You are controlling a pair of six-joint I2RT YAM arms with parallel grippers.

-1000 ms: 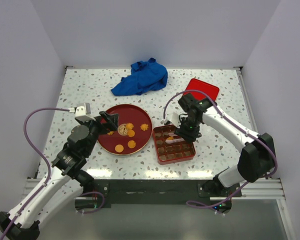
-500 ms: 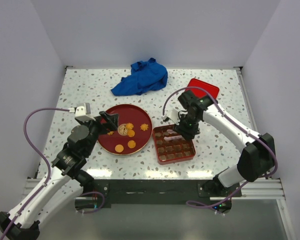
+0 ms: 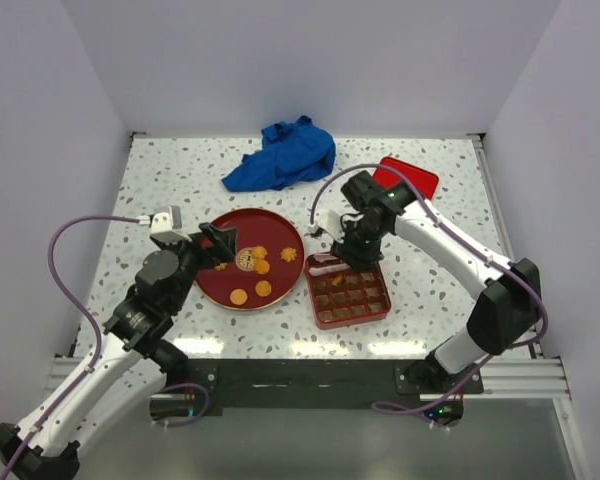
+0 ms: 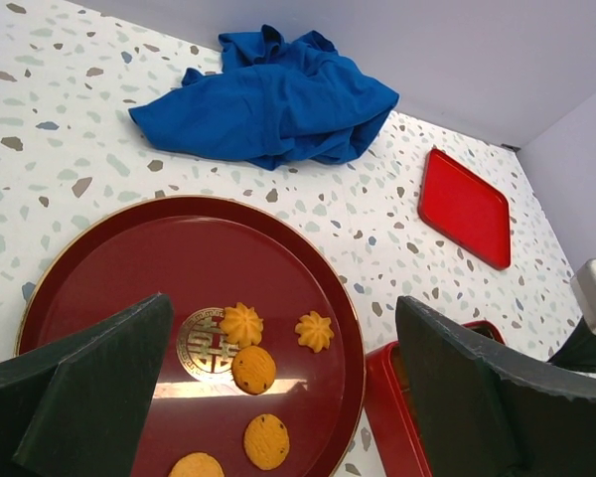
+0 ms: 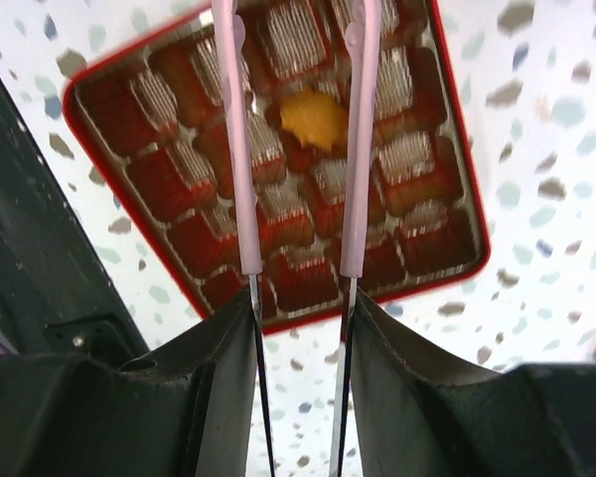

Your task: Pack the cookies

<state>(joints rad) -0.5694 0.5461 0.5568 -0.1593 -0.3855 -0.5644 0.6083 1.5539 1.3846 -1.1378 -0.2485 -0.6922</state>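
Observation:
Several orange-golden cookies (image 4: 252, 369) lie on the dark red round plate (image 4: 99, 258): two flower-shaped (image 4: 314, 331), the rest round. They also show in the top view (image 3: 263, 267). My left gripper (image 4: 281, 333) is open and empty, above the plate's left side. My right gripper (image 5: 298, 308) is shut on pink-handled tweezers (image 5: 234, 139), whose arms stand apart with nothing between them. It hovers over the far left of the red compartment box (image 5: 79, 84). One cookie (image 5: 313, 117) sits in a compartment of that box (image 3: 376, 312).
A crumpled blue cloth (image 3: 282, 156) lies at the back centre. The red box lid (image 3: 406, 179) lies at the back right. The plate (image 3: 212, 290) and box sit side by side, almost touching. White walls enclose the table.
My right gripper has moved with the tweezers from above the middle of the box toward its far left corner, nearer the plate. The left arm has not moved.

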